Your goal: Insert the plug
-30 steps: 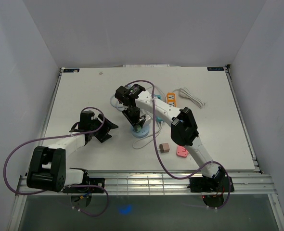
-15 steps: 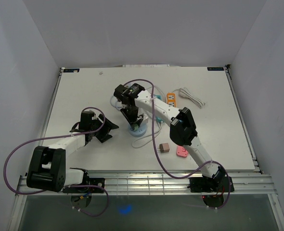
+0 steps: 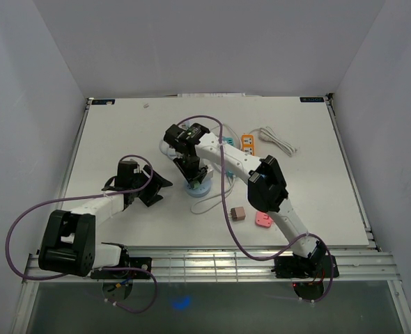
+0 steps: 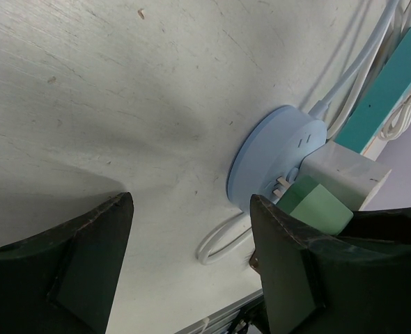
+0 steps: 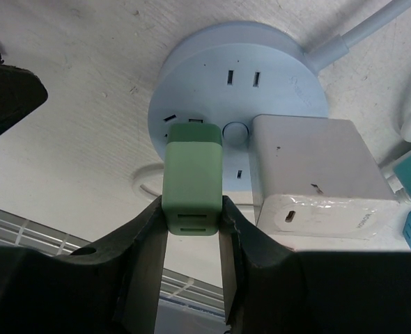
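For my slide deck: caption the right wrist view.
Right pincer holds green plug at round blue socket hub, beside a white charger.

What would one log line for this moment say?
right pincer: shut on green plug | green plug: at round blue socket hub, prongs not fully in | left pincer: open, empty

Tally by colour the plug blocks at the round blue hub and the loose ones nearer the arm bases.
green plug: 1
white charger: 1
brown plug: 1
pink adapter: 1
Total: 4

Green plug (image 5: 192, 177) — upright at blue hub (image 5: 191, 69)
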Action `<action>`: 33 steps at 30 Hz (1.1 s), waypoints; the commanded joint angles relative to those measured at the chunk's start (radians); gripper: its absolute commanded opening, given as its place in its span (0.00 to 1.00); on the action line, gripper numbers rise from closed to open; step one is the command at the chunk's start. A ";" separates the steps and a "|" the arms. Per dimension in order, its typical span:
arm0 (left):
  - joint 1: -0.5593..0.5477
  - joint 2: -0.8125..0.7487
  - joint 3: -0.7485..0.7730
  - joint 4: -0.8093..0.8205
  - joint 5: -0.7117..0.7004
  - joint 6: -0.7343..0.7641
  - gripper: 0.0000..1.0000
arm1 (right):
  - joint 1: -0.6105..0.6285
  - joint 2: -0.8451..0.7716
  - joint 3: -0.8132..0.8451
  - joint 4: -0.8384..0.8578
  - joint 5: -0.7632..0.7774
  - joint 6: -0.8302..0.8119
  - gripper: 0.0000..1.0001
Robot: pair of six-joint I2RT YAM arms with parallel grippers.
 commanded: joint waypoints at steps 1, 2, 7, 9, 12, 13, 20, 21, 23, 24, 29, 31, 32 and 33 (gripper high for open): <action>-0.010 0.018 0.039 0.022 -0.006 0.002 0.78 | 0.004 0.126 -0.113 0.052 0.044 -0.045 0.08; -0.016 0.026 0.042 0.028 -0.004 0.001 0.78 | 0.004 0.116 -0.122 0.036 0.047 -0.055 0.08; -0.036 0.067 0.064 0.051 -0.004 -0.013 0.78 | 0.004 0.015 -0.269 -0.002 0.074 -0.101 0.08; -0.044 0.070 0.071 0.054 -0.006 -0.016 0.78 | -0.001 -0.020 -0.311 -0.015 0.082 -0.107 0.08; -0.055 0.070 0.079 0.057 -0.007 -0.018 0.78 | -0.006 -0.057 -0.380 -0.008 0.088 -0.116 0.08; -0.056 0.073 0.079 0.057 -0.009 -0.018 0.78 | -0.006 -0.065 -0.386 -0.008 0.091 -0.116 0.08; -0.079 0.083 0.079 0.060 -0.010 -0.024 0.78 | -0.010 -0.094 -0.360 -0.024 0.073 -0.111 0.08; -0.081 0.078 0.079 0.059 -0.010 -0.024 0.78 | -0.010 -0.092 -0.348 -0.027 0.074 -0.110 0.08; -0.085 0.076 0.074 0.060 -0.017 -0.027 0.78 | -0.009 -0.080 -0.330 -0.030 0.100 -0.105 0.08; -0.087 0.076 0.074 0.060 -0.017 -0.027 0.78 | -0.010 -0.051 -0.299 -0.031 0.107 -0.105 0.08; -0.092 0.072 0.067 0.060 -0.017 -0.027 0.78 | -0.010 0.059 -0.159 -0.044 0.130 -0.076 0.08; -0.093 0.072 0.062 0.068 -0.013 -0.025 0.78 | -0.010 0.095 -0.104 -0.033 0.119 -0.073 0.08; -0.096 0.070 0.061 0.070 -0.013 -0.024 0.78 | -0.010 0.102 -0.087 -0.027 0.114 -0.072 0.08; -0.096 0.072 0.058 0.068 -0.013 -0.025 0.78 | -0.010 0.121 -0.072 -0.022 0.116 -0.069 0.09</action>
